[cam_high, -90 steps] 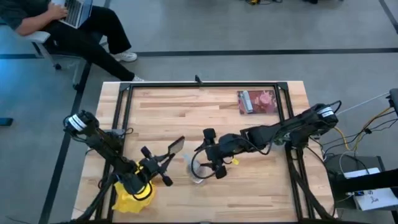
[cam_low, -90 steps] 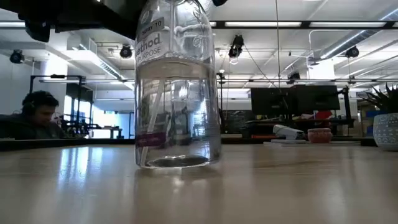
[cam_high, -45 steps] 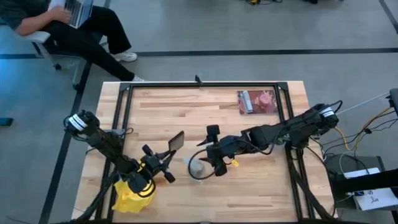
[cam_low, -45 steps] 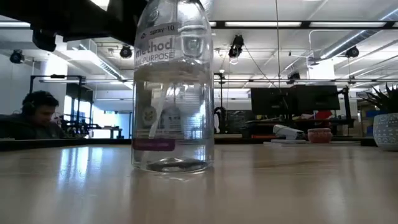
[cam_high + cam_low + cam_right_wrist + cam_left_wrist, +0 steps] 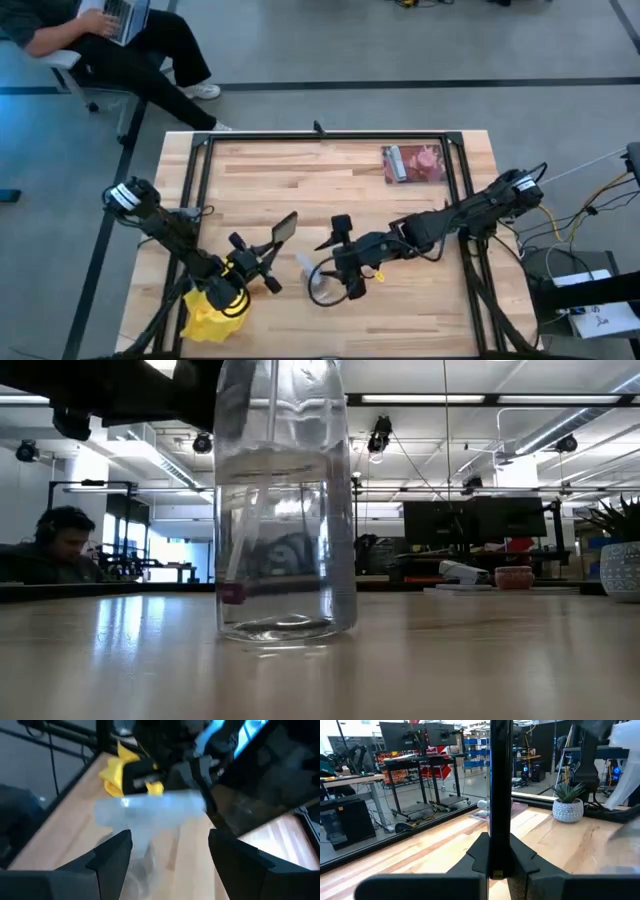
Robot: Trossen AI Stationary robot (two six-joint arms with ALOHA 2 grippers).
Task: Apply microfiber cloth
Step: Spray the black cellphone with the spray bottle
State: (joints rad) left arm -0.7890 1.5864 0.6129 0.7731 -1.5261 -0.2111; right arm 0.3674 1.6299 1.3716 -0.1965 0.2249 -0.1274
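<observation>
Holding the phone (image 5: 283, 231) edge-on in my left hand (image 5: 262, 262), right hand (image 5: 338, 272) wide around the spray bottle (image 5: 318, 283); it stands upright, microfiber cloth (image 5: 207, 318) untouched.

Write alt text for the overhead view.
Seen from above, the left gripper holds a black phone upright near the yellow microfiber cloth, while the right gripper sits over a clear spray bottle on the wooden table.

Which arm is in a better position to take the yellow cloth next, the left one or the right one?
Probably the right. The left gripper is shut on the phone, though the microfiber cloth lies below that arm. The right gripper stands open at the spray bottle.
</observation>
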